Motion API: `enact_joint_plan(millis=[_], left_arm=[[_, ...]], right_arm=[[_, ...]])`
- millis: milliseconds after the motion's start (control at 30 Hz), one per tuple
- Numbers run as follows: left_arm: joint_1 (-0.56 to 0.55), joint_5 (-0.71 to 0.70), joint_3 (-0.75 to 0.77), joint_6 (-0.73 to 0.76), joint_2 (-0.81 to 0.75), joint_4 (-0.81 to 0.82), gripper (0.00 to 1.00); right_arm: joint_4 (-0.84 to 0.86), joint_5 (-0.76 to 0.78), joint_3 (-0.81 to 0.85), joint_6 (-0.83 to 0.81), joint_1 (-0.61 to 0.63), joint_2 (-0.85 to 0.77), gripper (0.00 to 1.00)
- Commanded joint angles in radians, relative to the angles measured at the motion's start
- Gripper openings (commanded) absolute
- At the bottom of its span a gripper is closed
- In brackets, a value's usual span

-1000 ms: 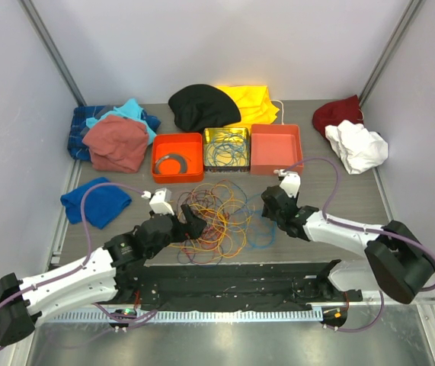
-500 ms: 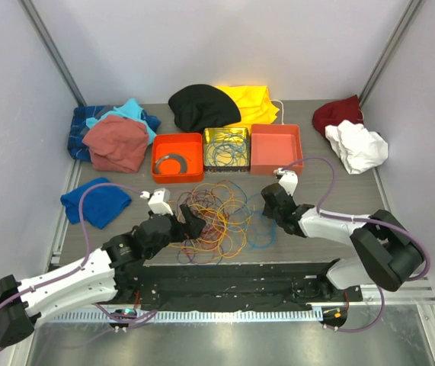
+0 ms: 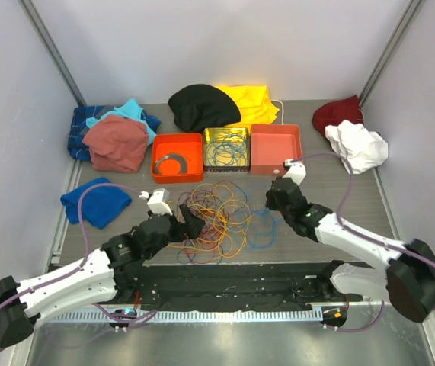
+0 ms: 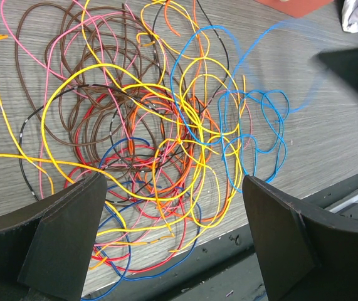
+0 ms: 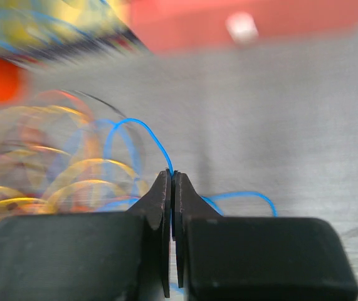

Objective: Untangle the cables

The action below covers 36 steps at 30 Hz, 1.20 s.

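The cables [image 3: 217,219] lie in a loose tangle of yellow, orange, red, pink, brown and blue loops near the table's front edge. In the left wrist view the tangle [image 4: 147,144] spreads below and between the wide-apart fingers. My left gripper [image 3: 194,223] [image 4: 173,182] hangs open over the tangle's left part, holding nothing. My right gripper [image 3: 276,204] [image 5: 173,174] is shut on a thin light blue cable [image 5: 142,130] at the tangle's right edge. That blue cable [image 3: 261,229] [image 4: 254,119] trails in loops from the pile toward the right gripper.
Behind the tangle stand an orange tray [image 3: 190,152] with a grey coiled ring [image 3: 171,162], a metal tin [image 3: 226,169] with sorted wires, and another orange tray [image 3: 276,149]. Cloths lie around: blue [image 3: 95,200], red and teal [image 3: 114,137], black [image 3: 202,107], yellow [image 3: 251,103], maroon [image 3: 337,114], white [image 3: 358,146].
The right gripper has closed on the light blue cable and risen a little. The left arm has stayed still and open.
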Motion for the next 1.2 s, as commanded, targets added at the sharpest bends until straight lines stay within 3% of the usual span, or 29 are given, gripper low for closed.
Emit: enact_joint_plan(millis=[0,333,600,1167], left_arm=[[0.000,-0.023,0.016,0.008,-0.006,0.015,0.95],[-0.001,-0.007,0.005,-0.013,-0.009,0.025,0.95],[0.000,-0.009,-0.003,-0.025,-0.040,0.001,0.95],[0.000,-0.016,-0.009,-0.032,-0.052,0.004,0.95]], right_arm=[[-0.025,-0.021,0.202,-0.091,0.020,-0.166,0.01],[-0.102,-0.068,0.694,-0.260,0.021,-0.086,0.01],[-0.062,-0.052,0.894,-0.309,0.017,0.069,0.01],[-0.094,-0.108,1.517,-0.414,0.015,0.363,0.01]])
